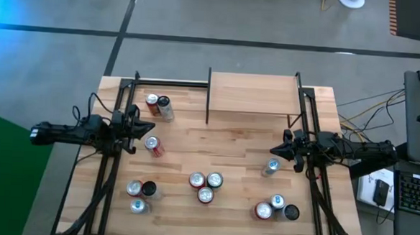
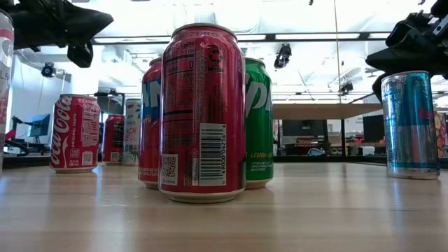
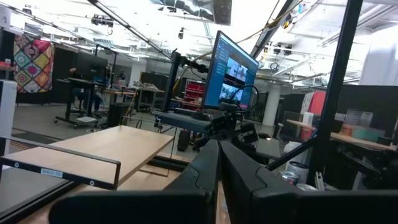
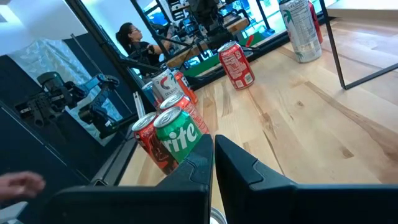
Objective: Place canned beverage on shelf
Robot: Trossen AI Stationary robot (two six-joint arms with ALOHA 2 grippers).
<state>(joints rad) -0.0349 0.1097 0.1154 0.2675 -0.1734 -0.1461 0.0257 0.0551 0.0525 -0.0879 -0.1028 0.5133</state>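
The shelf (image 1: 253,92), a light-wood board on thin black uprights, stands at the table's far middle and also shows in the low view (image 2: 329,110). Several cans stand on the table. Two cans (image 1: 158,106) are at the far left. A red can (image 1: 153,146) is just near of my left gripper (image 1: 139,130). A blue-silver can (image 1: 271,167) is just near of my right gripper (image 1: 277,150). Both grippers are shut and empty, hovering above the table, fingers pointing toward the middle. Their shut fingers show in the wrist views, left (image 3: 219,152) and right (image 4: 212,149).
Three cans (image 1: 205,185) cluster at the near middle, among them a pink can (image 2: 203,112) and a green Sprite can (image 2: 259,122). More clusters stand near left (image 1: 140,194) and near right (image 1: 276,207). A person (image 4: 134,37) sits beyond the table.
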